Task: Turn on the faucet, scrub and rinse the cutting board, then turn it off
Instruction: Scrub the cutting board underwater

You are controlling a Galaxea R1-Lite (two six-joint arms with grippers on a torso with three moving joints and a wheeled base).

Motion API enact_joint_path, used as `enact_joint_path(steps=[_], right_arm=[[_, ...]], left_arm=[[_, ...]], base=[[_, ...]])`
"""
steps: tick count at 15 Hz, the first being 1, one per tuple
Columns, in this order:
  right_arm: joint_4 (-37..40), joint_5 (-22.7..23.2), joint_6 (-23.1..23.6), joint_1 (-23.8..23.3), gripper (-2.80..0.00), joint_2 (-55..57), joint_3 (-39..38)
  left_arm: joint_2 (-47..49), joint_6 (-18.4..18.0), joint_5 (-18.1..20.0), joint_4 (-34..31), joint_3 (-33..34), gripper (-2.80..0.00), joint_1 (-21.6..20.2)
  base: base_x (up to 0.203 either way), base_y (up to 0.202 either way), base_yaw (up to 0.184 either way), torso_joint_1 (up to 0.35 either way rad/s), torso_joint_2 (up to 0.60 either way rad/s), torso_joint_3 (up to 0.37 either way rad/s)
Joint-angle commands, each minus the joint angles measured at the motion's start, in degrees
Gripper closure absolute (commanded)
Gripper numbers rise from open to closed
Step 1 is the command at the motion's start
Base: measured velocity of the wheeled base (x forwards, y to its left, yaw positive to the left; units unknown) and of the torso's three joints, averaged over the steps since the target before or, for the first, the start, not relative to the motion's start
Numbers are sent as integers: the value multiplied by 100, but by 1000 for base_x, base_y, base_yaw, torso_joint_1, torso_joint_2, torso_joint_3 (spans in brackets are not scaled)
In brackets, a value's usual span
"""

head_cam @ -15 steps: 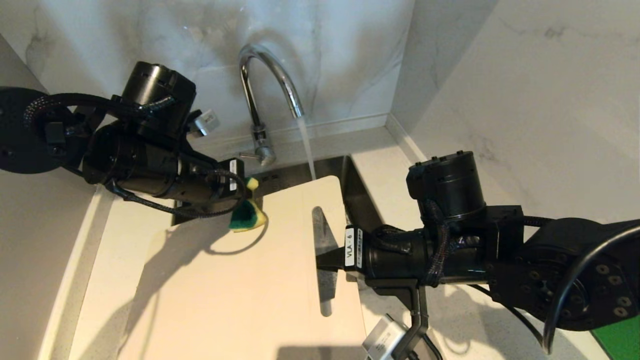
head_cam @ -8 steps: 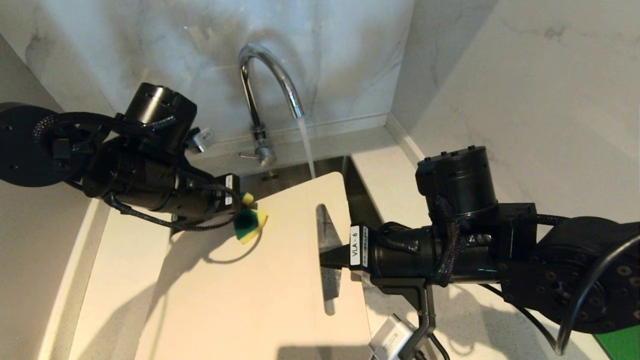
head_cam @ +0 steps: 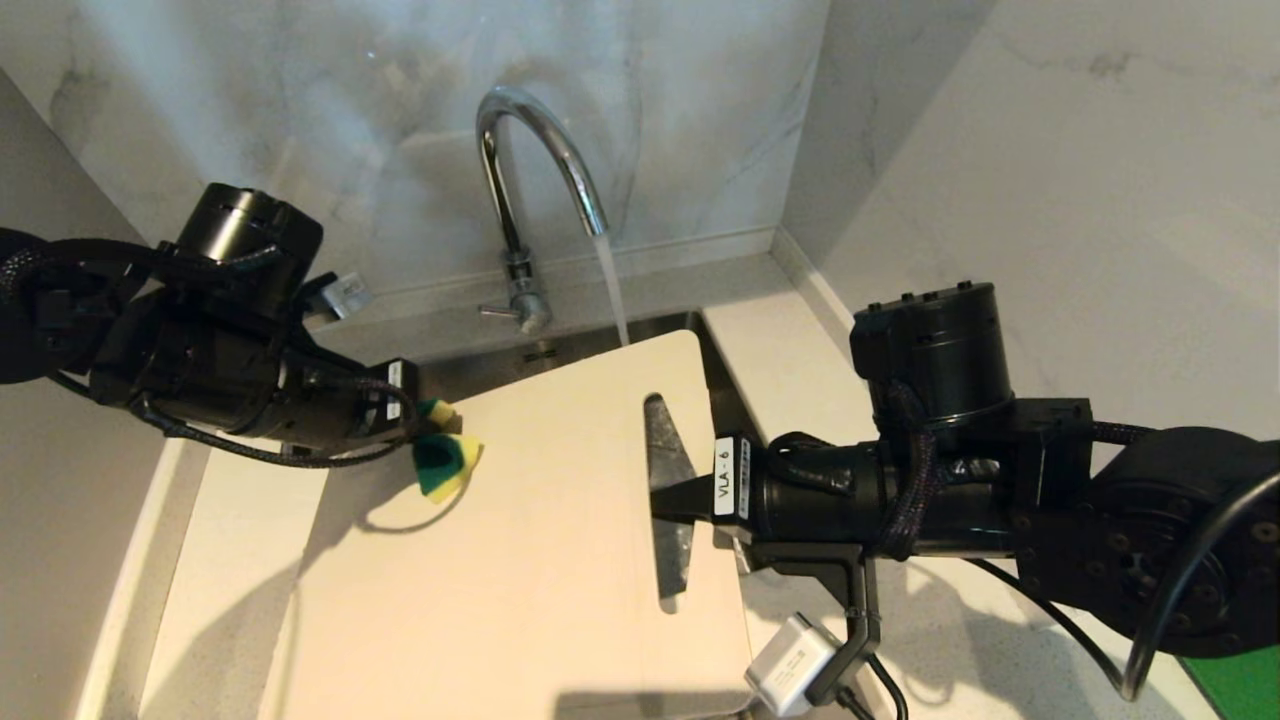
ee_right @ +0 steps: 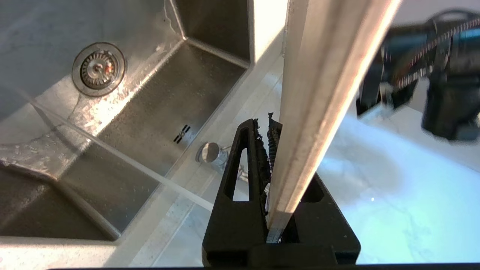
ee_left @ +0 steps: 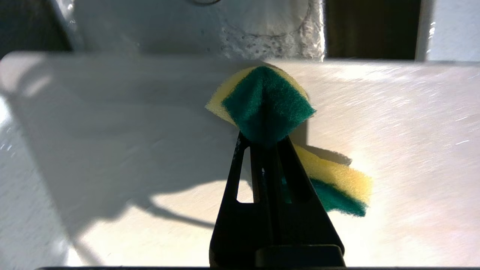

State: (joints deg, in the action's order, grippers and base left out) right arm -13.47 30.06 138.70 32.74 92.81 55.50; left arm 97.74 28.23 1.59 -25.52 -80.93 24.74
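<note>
Over the sink [ee_right: 123, 112], board [head_cam: 540, 520] held tilted, far corner just at the water stream [head_cam: 612, 290] from the faucet [head_cam: 530, 170]. Right gripper [head_cam: 672, 500] has jaws clamped on the board's edge at the handle slot [head_cam: 668, 500]; in the right wrist view the board edge [ee_right: 322, 93] sits between them. Left gripper [head_cam: 425, 440] near the board's left edge, jaws pinched on a folded green-yellow sponge [ee_left: 266, 105] pressed on the board face. Faucet lever [head_cam: 497, 312] points left. Drain [ee_right: 98, 69] visible below.
</note>
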Motion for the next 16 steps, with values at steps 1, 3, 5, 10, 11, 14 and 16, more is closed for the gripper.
enact_joint_path(steps=[1, 3, 5, 10, 11, 14, 16], right_arm=[[2, 17, 78, -4, 0, -8, -4], [2, 25, 78, -4, 0, -8, 4], [2, 26, 78, -4, 0, 0, 4], [2, 26, 69, -4, 0, 1, 13], [2, 26, 60, -4, 0, 9, 13], [2, 26, 60, -4, 0, 1, 4], [2, 26, 60, -4, 0, 9, -4]], left_arm=[[-158, -6, 156, -1, 199, 0, -397], [-165, -114, 391, 3, 295, 0, -854], [-148, -240, 725, 3, 371, 0, -1308], [-29, -787, 982, 428, 802, 0, -2097], [-28, -851, 983, 600, 934, 0, -2171], [-77, -889, 987, 695, 1003, 0, -2351], [-223, -893, 1007, 694, 970, 0, -2359]], base=[[0, 0, 0, 0, 0, 0], [0, 0, 0, 0, 0, 0], [0, 0, 0, 0, 0, 0], [0, 0, 0, 0, 0, 0], [0, 0, 0, 0, 0, 0], [0, 0, 0, 0, 0, 0], [0, 0, 0, 0, 0, 0]])
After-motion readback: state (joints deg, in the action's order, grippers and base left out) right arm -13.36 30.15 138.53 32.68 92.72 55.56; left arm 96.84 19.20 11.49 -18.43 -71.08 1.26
